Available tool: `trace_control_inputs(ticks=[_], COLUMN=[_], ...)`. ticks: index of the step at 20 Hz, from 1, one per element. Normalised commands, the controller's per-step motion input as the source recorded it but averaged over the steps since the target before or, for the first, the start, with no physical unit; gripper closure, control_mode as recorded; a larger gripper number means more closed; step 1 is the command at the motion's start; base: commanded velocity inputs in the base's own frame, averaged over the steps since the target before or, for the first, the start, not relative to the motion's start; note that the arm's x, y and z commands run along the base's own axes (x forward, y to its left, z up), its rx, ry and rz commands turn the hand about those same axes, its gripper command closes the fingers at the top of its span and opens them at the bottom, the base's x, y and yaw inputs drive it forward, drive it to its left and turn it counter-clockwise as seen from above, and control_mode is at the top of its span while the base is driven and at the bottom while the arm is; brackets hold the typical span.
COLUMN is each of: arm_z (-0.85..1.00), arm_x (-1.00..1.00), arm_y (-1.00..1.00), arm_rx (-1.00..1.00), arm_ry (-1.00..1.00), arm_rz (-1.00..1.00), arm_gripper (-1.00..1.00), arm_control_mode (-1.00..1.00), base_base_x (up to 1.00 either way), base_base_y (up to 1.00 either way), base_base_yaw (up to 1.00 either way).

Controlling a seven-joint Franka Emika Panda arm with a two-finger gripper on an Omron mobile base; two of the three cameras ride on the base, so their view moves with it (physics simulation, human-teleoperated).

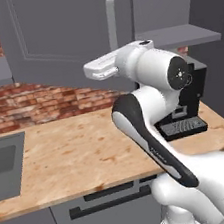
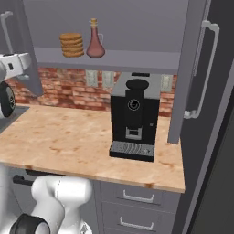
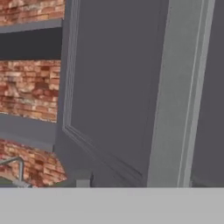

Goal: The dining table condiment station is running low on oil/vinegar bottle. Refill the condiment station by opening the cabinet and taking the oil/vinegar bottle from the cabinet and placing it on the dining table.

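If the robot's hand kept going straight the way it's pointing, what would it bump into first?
Probably the open cabinet door. The hand view looks straight at its grey framed panel, with the long silver handle beside it. How near the door is cannot be judged from these pictures.

This was a home kitchen — rendered rather than real. A wooden worktop (image 2: 68,137) ran along a red brick wall (image 1: 37,102), with a steel sink (image 1: 5,164) set into its left end and a bent tap (image 3: 15,168) showing against the brick. A black coffee machine (image 2: 133,121) stood on the worktop. Grey drawer fronts (image 2: 132,201) sat below it. Above hung a grey wall cabinet (image 2: 114,59), its framed doors swung open — on its shelf were a stack of cookies (image 2: 71,45) and a corked reddish flask (image 2: 95,41).
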Motion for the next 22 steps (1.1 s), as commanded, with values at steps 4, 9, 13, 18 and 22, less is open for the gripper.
trace_control_inputs(ticks=[4,9,13,18,22], arm_z=[0.00,0.00,-0.04,-0.30,-0.12], arm_x=[-0.77,-0.39,0.16,0.42,0.62], arm_y=[-0.82,-1.00,-0.99,-0.70,-0.16], arm_rx=[0.19,0.29,0.22,0.17,0.15], arm_ry=[0.00,0.00,0.04,0.07,0.15], arm_rz=[0.00,0.00,0.13,0.25,0.16], arm_gripper=[-1.00,-1.00,-1.00,-1.00,-1.00], arm_control_mode=[-1.00,-1.00,-1.00,-1.00,-1.00], base_base_x=[0.00,0.00,0.00,0.00,0.00], base_base_y=[0.00,0.00,0.00,0.00,0.00], base_base_yaw=[0.00,0.00,0.00,0.00,0.00])
